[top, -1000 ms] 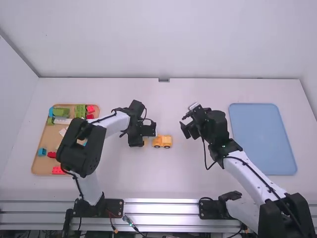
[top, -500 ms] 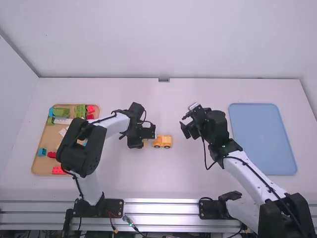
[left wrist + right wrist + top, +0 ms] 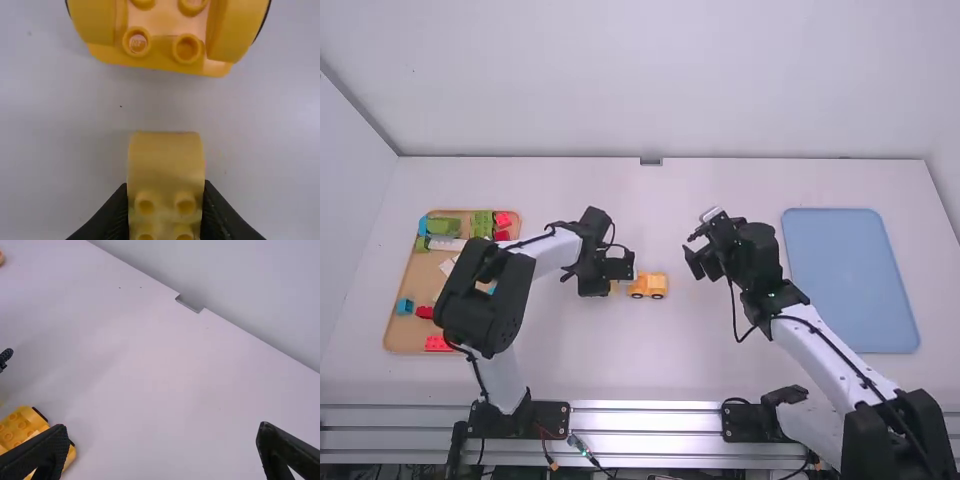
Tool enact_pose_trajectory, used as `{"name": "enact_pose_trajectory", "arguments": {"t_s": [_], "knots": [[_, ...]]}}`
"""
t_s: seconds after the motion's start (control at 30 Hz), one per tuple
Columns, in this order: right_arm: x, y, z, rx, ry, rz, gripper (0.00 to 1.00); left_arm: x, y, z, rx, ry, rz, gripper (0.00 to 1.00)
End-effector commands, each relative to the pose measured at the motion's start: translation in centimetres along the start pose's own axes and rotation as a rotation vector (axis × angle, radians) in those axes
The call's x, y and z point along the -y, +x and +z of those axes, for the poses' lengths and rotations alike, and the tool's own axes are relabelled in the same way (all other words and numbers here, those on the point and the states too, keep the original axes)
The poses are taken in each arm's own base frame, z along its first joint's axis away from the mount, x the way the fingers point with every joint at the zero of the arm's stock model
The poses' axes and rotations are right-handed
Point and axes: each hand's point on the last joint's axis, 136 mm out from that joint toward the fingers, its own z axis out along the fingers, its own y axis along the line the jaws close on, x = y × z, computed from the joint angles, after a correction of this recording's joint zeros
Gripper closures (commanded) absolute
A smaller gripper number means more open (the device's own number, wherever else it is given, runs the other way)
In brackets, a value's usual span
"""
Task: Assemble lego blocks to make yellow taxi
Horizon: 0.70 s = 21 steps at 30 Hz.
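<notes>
Yellow car base [image 3: 648, 286] sits mid-table, just right of the left gripper [image 3: 165, 200], clamped on 1 yellow block [image 3: 165, 165]; right gripper [image 3: 164, 429], farther right, spread wide. Looks like the picking-up step: grip the block beside the car base.

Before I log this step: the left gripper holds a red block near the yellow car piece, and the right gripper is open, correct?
Not red: the left wrist view shows the left gripper holding a yellow block; the rest stands.
</notes>
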Motion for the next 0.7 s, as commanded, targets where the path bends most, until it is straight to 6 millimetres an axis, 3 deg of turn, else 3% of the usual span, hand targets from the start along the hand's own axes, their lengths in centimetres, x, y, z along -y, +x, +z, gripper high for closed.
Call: {"name": "enact_pose_trajectory", "arguments": {"t_s": [0.0, 0.1, 0.23, 0.33, 0.43, 0.47, 0.53, 0.6, 0.67], "knots": [[0.0, 0.2, -0.1, 0.0, 0.001, 0.008, 0.01, 0.6, 0.7, 0.7, -0.02, 0.025, -0.072, 0.7], [0.1, -0.1, -0.1, 0.009, 0.003, 0.006, 0.01, -0.2, 1.5, 0.7, -0.062, -0.016, -0.157, 0.66], [0.4, -1.0, -0.1, 0.048, 0.017, -0.012, 0.01, -2.2, 2.2, 0.5, -0.086, -0.13, -0.476, 0.65], [0.7, -1.7, -0.1, 0.075, 0.027, -0.018, 0.01, -2.3, 2.0, 0.5, -0.068, -0.142, -0.645, 0.79], [1.1, -2.1, -0.2, 0.093, 0.04, -0.018, 0.01, -2.5, 1.9, 0.5, -0.05, -0.155, -0.809, 0.8], [1.5, -2.3, -0.3, 0.103, 0.052, -0.015, 0.01, -2.5, 2.0, 0.5, -0.043, -0.16, -0.922, 0.89], [2.0, -2.2, -0.4, 0.104, 0.064, -0.006, 0.01, -2.5, 2.1, 0.4, -0.038, -0.163, -1.045, 0.96], [2.3, -2.2, -0.4, 0.103, 0.071, -0.003, 0.01, -2.6, 1.9, 0.4, -0.021, -0.166, -1.171, 0.96], [2.7, -2.0, -0.5, 0.1, 0.079, 0.001, 0.01, -2.6, 2.0, 0.4, 0.0, -0.174, -1.437, 0.97]]}}
